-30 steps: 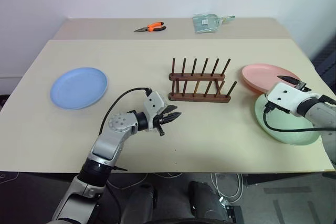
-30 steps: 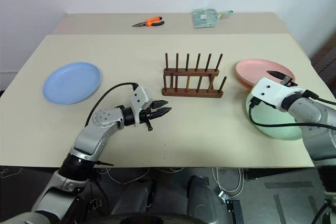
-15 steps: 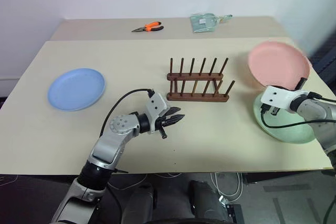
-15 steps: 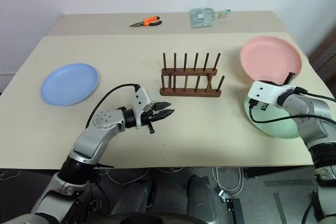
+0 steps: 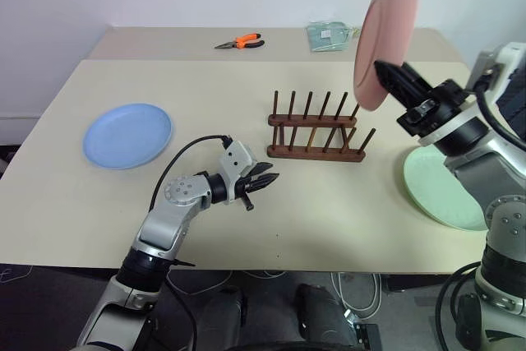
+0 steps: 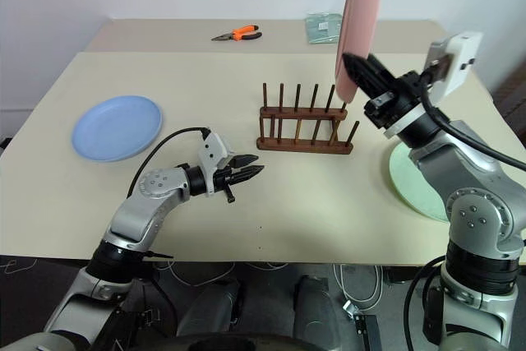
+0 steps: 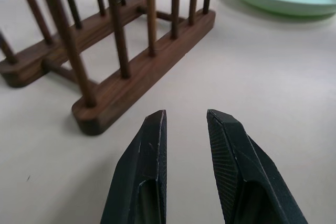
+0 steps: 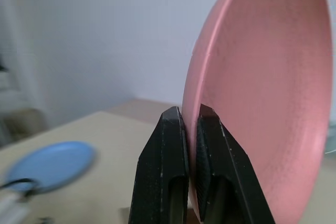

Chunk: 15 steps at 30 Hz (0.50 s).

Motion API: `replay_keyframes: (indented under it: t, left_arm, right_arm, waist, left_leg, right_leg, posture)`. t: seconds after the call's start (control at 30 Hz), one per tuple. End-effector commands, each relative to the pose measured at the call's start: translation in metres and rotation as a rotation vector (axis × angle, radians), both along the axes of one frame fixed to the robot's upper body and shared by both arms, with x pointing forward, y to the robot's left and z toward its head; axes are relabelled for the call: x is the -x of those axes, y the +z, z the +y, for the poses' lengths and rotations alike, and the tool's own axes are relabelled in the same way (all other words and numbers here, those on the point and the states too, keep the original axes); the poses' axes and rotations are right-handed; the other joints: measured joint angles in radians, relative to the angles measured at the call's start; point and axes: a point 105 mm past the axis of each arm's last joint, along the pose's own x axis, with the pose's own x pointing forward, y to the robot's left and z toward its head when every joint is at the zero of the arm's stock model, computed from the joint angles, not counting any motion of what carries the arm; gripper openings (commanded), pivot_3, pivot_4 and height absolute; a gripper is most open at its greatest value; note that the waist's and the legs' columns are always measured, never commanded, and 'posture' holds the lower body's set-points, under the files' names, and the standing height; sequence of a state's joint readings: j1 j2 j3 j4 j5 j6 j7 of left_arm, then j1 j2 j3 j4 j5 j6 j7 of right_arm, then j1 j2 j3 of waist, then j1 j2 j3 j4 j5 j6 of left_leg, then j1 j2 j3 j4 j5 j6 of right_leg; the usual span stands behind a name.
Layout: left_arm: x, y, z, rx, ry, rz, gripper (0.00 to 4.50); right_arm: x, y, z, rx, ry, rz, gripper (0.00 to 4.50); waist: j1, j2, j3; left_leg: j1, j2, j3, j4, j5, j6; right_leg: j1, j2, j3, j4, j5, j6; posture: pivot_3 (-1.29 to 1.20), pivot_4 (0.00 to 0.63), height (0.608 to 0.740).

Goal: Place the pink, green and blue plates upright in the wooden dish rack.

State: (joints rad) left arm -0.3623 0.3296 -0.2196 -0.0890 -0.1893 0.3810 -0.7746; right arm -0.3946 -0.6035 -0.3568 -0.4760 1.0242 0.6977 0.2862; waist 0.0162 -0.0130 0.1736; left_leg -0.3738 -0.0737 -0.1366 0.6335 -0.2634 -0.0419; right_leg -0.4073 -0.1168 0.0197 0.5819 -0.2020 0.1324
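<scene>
My left gripper [image 5: 265, 180] idles slightly open, empty. At two o'clock, my right gripper [image 5: 393, 76] pinches the pink plate [image 5: 385, 34] by its rim, upright above the wooden dish rack [image 5: 316, 131]. That thin edge-hold could slip while lowering between pegs.

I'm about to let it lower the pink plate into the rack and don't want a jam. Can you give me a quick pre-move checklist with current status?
1. Right gripper shut on the pink plate's rim: ok.
2. Pink plate held upright, on edge: ok.
3. Wooden dish rack standing, slots free of plates: ok.
4. Plate lined up with a slot: cannot tell; it hangs above the rack's right end.
5. Left gripper away from the rack, holding nothing: ok.
6. Green plate and blue plate flat on the table, outside the path: ok.
</scene>
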Motion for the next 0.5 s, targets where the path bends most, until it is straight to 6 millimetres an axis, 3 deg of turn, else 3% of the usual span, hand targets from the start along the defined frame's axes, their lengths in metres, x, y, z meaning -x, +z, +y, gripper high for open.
replay_keyframes:
  t: [0.03,0.4,0.5]
  left_arm:
    - [0.002,0.014,-0.005,0.026,-0.028,-0.055,1.18]
    - [0.006,0.011,-0.004,0.021,-0.018,-0.052,1.18]
    - [0.006,0.011,-0.004,0.015,-0.021,-0.057,1.18]
  right_arm:
    - [0.001,0.0,-0.001,0.001,-0.007,0.011,0.02]
    - [-0.024,-0.024,-0.012,-0.03,0.018,0.142,0.02]
    - [-0.035,-0.022,-0.024,0.018,-0.061,0.131,1.04]
  waist:
    - [-0.003,0.0,0.0]
    - [-0.007,0.0,0.0]
    - [-0.007,0.0,0.0]
  left_leg:
    - [0.0,0.0,0.0,0.0,0.0,0.0]
    - [0.001,0.001,0.002,-0.001,0.0,0.0]
    - [0.001,0.001,0.002,-0.001,0.0,0.0]
  right_leg:
    - [0.0,0.0,0.0,0.0,0.0,0.0]
    - [-0.001,0.001,0.0,0.002,0.001,0.002]
    - [-0.001,0.001,0.0,0.002,0.001,0.002]
  posture:
    - [0.0,0.15,0.74]
    - [0.0,0.15,0.74]
    - [0.0,0.15,0.74]
